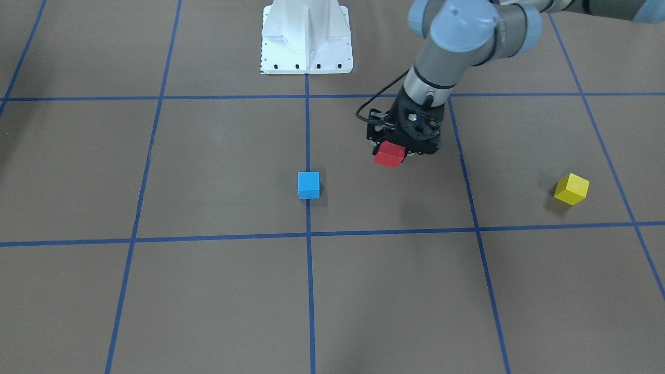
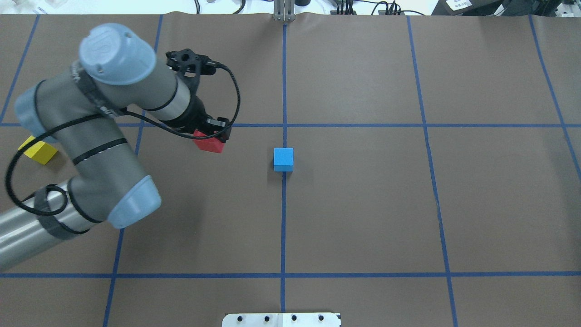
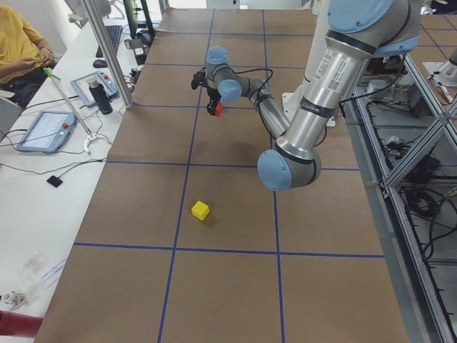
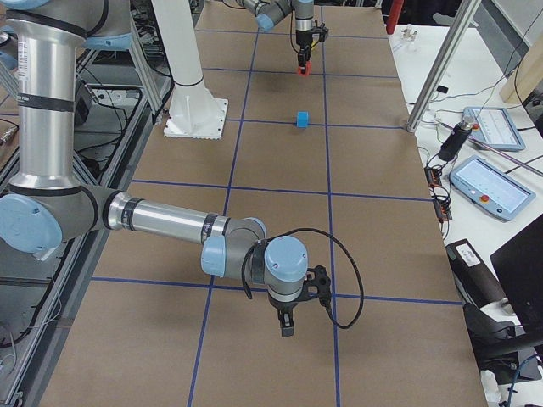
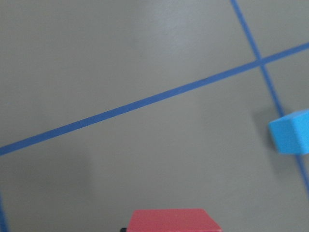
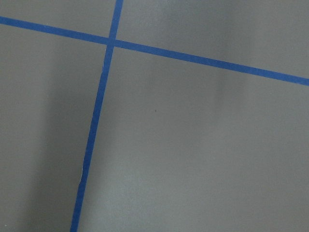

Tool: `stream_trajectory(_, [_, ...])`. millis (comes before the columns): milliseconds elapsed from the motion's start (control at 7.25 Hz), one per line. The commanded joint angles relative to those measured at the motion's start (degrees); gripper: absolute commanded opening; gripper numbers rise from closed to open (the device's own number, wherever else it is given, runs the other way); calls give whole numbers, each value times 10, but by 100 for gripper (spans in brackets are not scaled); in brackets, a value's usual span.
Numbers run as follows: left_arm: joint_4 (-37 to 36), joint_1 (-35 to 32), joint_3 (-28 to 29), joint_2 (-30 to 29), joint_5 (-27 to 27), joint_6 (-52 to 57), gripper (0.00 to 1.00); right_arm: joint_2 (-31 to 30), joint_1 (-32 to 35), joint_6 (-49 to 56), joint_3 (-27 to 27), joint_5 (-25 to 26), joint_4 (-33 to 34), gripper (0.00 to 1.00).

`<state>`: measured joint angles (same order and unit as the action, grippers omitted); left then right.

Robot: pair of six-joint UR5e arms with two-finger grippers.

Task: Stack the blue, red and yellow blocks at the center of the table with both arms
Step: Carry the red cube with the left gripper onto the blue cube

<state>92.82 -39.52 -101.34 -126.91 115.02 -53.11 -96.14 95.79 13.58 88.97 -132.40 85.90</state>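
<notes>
At the far left edge of the overhead view, the yellow block [image 2: 37,151] rests on the table [image 2: 408,204], a small matte cube turned so a corner points toward the robot, partly hidden behind the left arm [image 2: 113,136] with its silver tube, grey joints and rounded light-blue caps. Further right, the black left gripper [image 2: 213,132] points down and pinches the red block [image 2: 209,144] between its fingers. The cube sits directly beneath the gripper body, tilted a little, and seems to hang clear of the brown surface, though the height is hard to judge. At about 3 o'clock from the red block, well apart from it, the blue block [image 2: 283,159] stands flat and square on the thin blue tape line running through the table's middle. It is plain, sharp-edged and matte like the others. The white metal pedestal base [image 2: 281,320] lies at 6 o'clock from it. The right arm [image 4: 161,222] reaches low over the robot's right end of the table, and its right gripper [image 4: 287,322] hangs above bare brown surface. I cannot tell whether its fingers are spread or pressed together.
</notes>
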Motion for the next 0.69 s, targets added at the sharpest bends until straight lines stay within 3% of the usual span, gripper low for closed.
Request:
stream_trajectory(0, [-9, 49, 131, -130, -60, -94, 0, 5, 0, -48, 1, 0, -6, 99])
stream_trajectory(138, [-6, 63, 176, -158, -78, -112, 0, 5, -1, -48, 0, 0, -6, 99])
stream_trajectory(552, [-5, 86, 202, -164, -102, -122, 0, 7, -1, -48, 0, 0, -6, 99])
